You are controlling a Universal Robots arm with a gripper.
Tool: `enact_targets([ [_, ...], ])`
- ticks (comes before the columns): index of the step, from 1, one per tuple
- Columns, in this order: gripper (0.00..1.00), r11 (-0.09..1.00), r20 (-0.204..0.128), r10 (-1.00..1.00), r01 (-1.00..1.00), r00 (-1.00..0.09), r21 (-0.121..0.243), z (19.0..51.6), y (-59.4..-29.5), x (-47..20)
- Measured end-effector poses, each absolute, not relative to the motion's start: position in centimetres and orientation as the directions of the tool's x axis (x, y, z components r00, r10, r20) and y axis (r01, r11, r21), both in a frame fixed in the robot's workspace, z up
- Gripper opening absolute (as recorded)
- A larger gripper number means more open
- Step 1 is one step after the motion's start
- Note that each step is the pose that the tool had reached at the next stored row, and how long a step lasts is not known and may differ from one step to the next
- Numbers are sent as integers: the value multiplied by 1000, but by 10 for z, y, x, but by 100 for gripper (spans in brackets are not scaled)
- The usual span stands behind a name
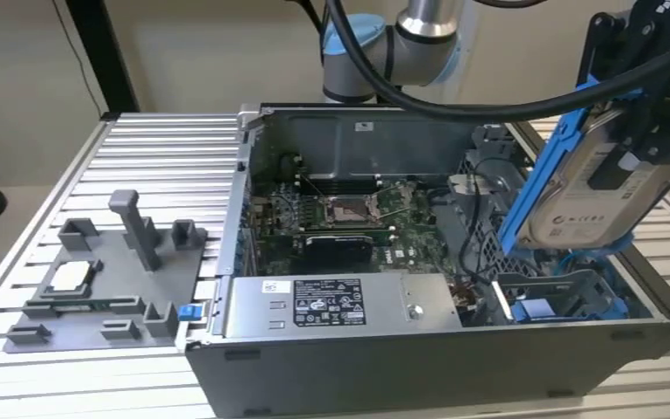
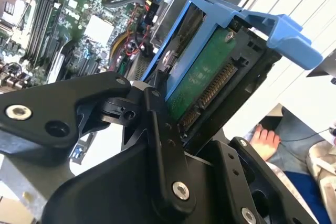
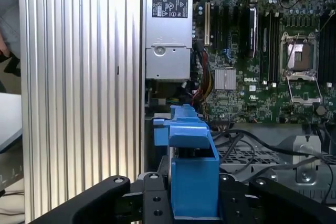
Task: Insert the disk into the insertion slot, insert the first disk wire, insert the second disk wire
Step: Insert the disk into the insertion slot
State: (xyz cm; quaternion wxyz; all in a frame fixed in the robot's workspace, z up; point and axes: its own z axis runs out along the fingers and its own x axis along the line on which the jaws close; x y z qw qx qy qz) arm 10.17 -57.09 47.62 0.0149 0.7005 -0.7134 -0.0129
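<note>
Grips the disk [image 1: 591,188] in the pincer [image 1: 649,131], tilted steeply over the insertion slot [image 1: 550,305] near the desk's [image 1: 137,157] edge at the exterior view's right, probably to align it for entry.

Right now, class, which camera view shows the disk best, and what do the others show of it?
The exterior view: the disk shows its labelled face. The second wrist view shows its green underside; the first wrist view, its blue carrier's end.

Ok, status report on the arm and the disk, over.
Gripper shut on the disk. Disk tilted above the open computer case, not yet slotted. Loose cables nearby.
</note>
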Motion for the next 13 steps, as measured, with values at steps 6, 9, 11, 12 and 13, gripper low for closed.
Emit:
enact_targets([
  [6,0,27,3,-1000,-999,-27,36,470,-575,102],
  [9,0,34,3,-999,-999,-34,34,467,-577,102],
  [11,0,37,3,-999,-999,-37,34,464,-578,103],
  [12,0,38,3,-999,-999,-38,34,463,-578,103],
  [13,0,38,3,-999,-999,-38,34,462,-578,104],
])
